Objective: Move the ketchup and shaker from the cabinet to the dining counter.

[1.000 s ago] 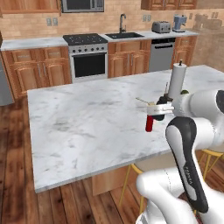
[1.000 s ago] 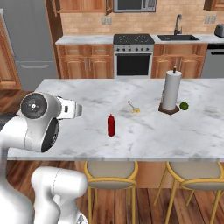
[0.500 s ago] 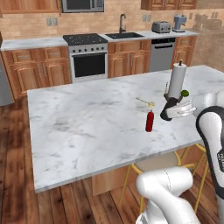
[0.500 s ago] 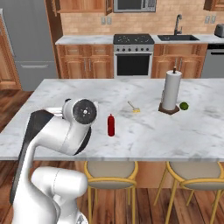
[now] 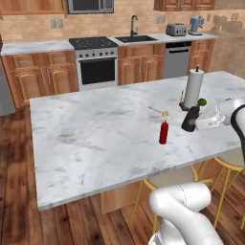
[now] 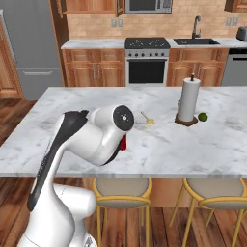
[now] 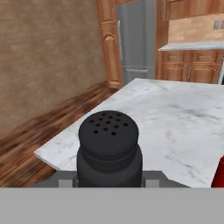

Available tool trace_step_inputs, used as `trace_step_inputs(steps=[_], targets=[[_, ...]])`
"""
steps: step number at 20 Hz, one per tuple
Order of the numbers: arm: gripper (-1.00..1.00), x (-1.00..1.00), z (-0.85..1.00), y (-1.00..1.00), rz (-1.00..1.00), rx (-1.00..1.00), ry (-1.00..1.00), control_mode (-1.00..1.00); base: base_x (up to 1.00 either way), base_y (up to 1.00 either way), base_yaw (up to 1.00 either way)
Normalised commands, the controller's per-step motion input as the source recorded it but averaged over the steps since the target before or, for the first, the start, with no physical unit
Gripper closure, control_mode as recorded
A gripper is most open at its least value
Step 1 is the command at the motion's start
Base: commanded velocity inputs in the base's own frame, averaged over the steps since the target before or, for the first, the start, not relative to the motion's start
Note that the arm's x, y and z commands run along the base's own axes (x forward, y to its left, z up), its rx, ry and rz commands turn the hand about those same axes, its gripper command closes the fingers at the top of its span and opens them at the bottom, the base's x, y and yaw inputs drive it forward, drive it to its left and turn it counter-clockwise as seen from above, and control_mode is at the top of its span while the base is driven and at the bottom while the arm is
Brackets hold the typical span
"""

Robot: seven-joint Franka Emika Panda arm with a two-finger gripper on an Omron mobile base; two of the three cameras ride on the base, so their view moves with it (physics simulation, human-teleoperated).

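Gripping the shaker [image 5: 191, 119] upright, tool [image 5: 201, 122] closed on it, right of ketchup [image 5: 163, 132] above dining counter [image 5: 95, 139].

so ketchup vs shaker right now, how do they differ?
The ketchup is a slim red bottle with a tapered nozzle; the shaker is black and squat, with a perforated top in the hand view. The ketchup stands free on the dining counter; the shaker sits in the claw, in front and to the left of the paper towel roll. Both are upright, over the same marble top.
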Motion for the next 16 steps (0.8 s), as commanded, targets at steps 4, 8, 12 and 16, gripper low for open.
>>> trace_step_inputs(steps=[4,8,12,16], targets=[[1.00,0.00,-0.07,-0.26,0.17,-0.11,-0.06,-1.00,0.00,0.00,0.00],[1.00,0.00,-0.17,-0.13,0.10,-0.10,-0.11,-1.00,0.00,0.00,0.00],[1.00,-0.03,-0.18,-0.11,0.06,-0.06,-0.16,-1.00,0.00,0.00,0.00],[1.00,-0.12,-0.12,-0.17,0.00,-0.11,-0.12,-1.00,0.00,0.00,0.00]])
